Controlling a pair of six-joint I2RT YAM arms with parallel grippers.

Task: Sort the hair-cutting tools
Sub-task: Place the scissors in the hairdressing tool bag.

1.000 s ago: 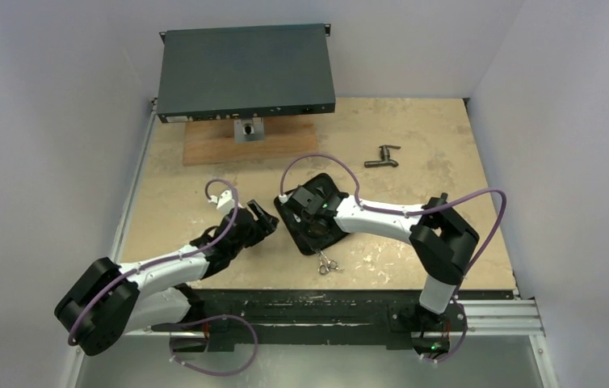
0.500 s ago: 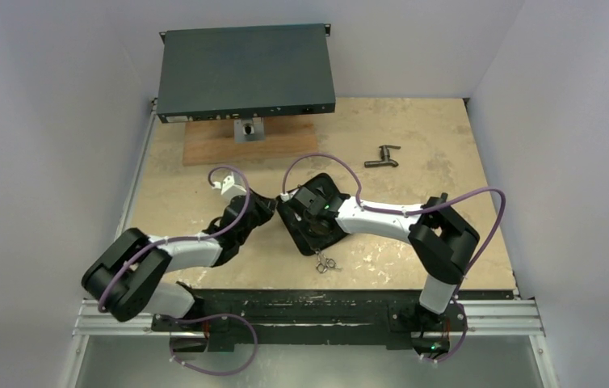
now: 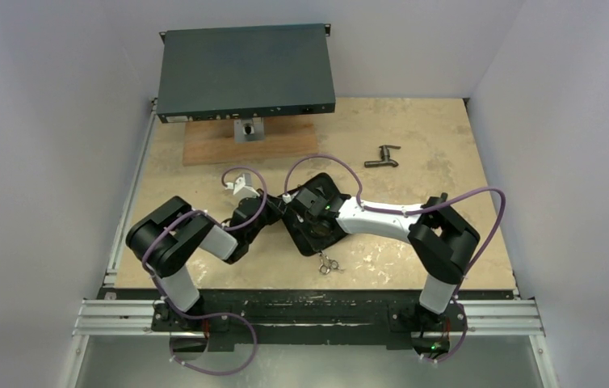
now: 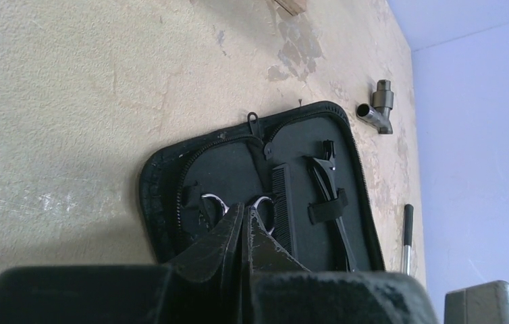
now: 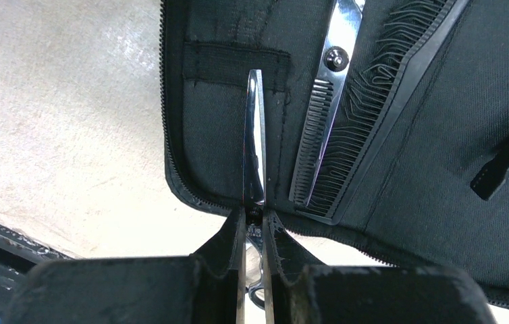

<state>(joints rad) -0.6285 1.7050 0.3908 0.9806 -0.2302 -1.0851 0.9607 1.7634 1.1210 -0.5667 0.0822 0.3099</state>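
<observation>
A black zip case (image 3: 332, 187) lies open mid-table. My right gripper (image 5: 254, 214) is shut on the small silver scissors (image 5: 254, 138) at their pivot, at the case's near edge (image 5: 191, 192). Their blade lies over the lining toward an elastic strap, and their rings (image 3: 327, 263) stick out onto the table. Toothed silver scissors (image 5: 333, 74) and the black comb (image 5: 373, 108) sit in the case. My left gripper (image 4: 243, 210) is shut and empty, at the case's left edge (image 3: 273, 212), just in front of the silver rings (image 4: 215, 201). A thin black clip-like piece (image 4: 326, 189) lies under a strap beside the comb (image 4: 281, 202).
A dark T-shaped fitting (image 3: 384, 156) lies at the back right. A flat black box (image 3: 245, 71) stands at the back, over a wooden board (image 3: 220, 148) carrying a small metal part (image 3: 248, 129). A thin silver shaft with a black end (image 4: 407, 233) lies beyond the case.
My left arm has swung in from the near left up to the case's left edge, and its gripper has gone from open to shut. The right arm has held its place with the scissors.
</observation>
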